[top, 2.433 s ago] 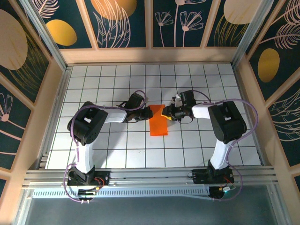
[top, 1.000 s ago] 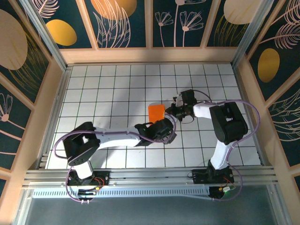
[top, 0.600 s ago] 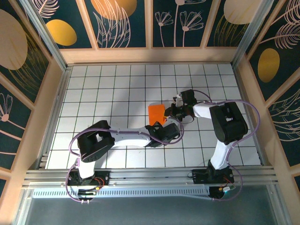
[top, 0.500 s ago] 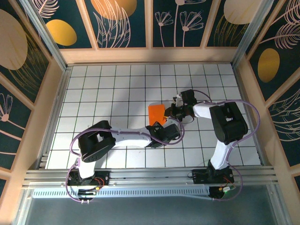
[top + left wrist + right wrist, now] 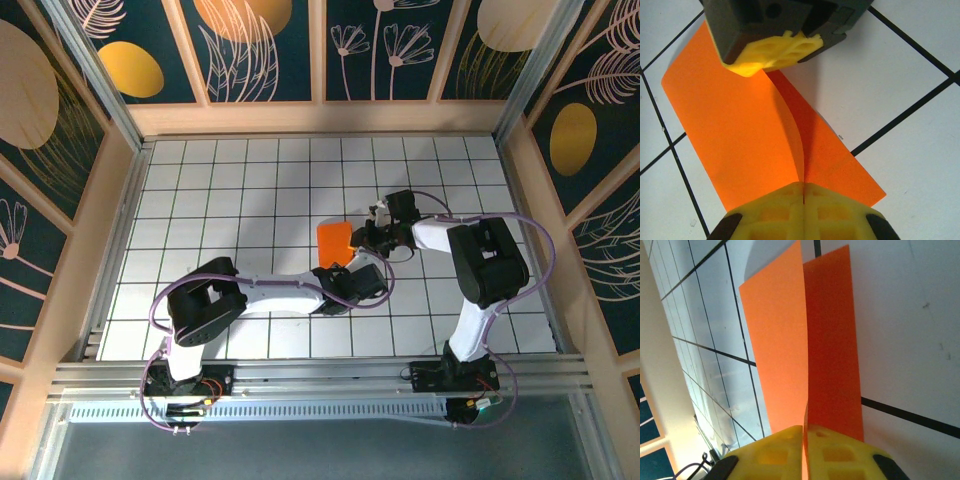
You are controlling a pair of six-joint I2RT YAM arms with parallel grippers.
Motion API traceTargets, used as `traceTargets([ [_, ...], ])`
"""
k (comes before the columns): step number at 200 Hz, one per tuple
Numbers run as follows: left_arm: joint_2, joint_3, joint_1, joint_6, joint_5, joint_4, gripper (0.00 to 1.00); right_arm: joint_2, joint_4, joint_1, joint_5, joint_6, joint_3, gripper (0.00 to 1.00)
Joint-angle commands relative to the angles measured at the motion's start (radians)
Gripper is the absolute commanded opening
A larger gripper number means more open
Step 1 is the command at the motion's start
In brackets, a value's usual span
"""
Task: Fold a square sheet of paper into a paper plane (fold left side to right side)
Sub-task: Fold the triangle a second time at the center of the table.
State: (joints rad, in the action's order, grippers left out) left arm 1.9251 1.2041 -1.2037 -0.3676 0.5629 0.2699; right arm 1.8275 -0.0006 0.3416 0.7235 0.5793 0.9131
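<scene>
The square sheet of paper (image 5: 333, 240) is bright orange and lies folded double as a rectangle on the white grid table, with its upper layer lifted along the fold. My left gripper (image 5: 345, 268) reaches in from the near side. Its yellow fingers (image 5: 770, 210) are shut on the sheet's (image 5: 740, 130) near edge. My right gripper (image 5: 366, 238) is at the sheet's right side, shut on the raised edge of the sheet (image 5: 785, 340). In the left wrist view the right gripper (image 5: 772, 52) sits at the sheet's far end. The paper plane is not yet folded.
The grid table (image 5: 230, 190) is bounded by a wooden wall at the back (image 5: 320, 118) and on both sides. The left arm's elbow (image 5: 200, 300) lies low over the near left tiles. The right arm (image 5: 485, 260) stands at the right.
The left arm swung from the sheet's left side round to its near edge, and its jaws have stayed shut. The right gripper stayed at the sheet's right side.
</scene>
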Motion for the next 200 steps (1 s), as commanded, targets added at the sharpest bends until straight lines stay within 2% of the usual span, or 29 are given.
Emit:
traceTargets([
  [1, -0.032, 0.003, -0.003, -0.004, 0.021, 0.000, 0.00, -0.035, -0.009, -0.011, -0.010, -0.032, 0.033, 0.19],
  [24, -0.049, 0.013, 0.005, -0.016, -0.012, 0.008, 0.00, -0.081, 0.004, -0.022, -0.033, -0.054, 0.031, 0.27],
  [48, -0.076, 0.005, 0.043, -0.047, -0.115, -0.005, 0.00, -0.149, 0.045, -0.050, -0.052, -0.063, 0.004, 0.38],
  [88, -0.158, -0.080, 0.155, -0.107, -0.389, -0.139, 0.00, -0.277, 0.119, -0.163, -0.019, -0.062, -0.094, 0.53],
  [124, -0.181, -0.151, 0.289, -0.195, -0.666, -0.279, 0.00, -0.360, 0.066, -0.240, 0.002, -0.130, -0.167, 0.54],
  [132, -0.184, -0.176, 0.318, -0.226, -0.720, -0.324, 0.00, -0.370, 0.056, -0.245, 0.011, -0.146, -0.186, 0.51],
  [156, -0.180, -0.238, 0.389, -0.302, -0.882, -0.460, 0.00, -0.376, 0.061, -0.242, 0.064, -0.160, -0.248, 0.35],
  [200, -0.138, -0.293, 0.427, -0.378, -0.991, -0.574, 0.00, -0.326, 0.107, -0.145, 0.093, -0.141, -0.328, 0.02],
])
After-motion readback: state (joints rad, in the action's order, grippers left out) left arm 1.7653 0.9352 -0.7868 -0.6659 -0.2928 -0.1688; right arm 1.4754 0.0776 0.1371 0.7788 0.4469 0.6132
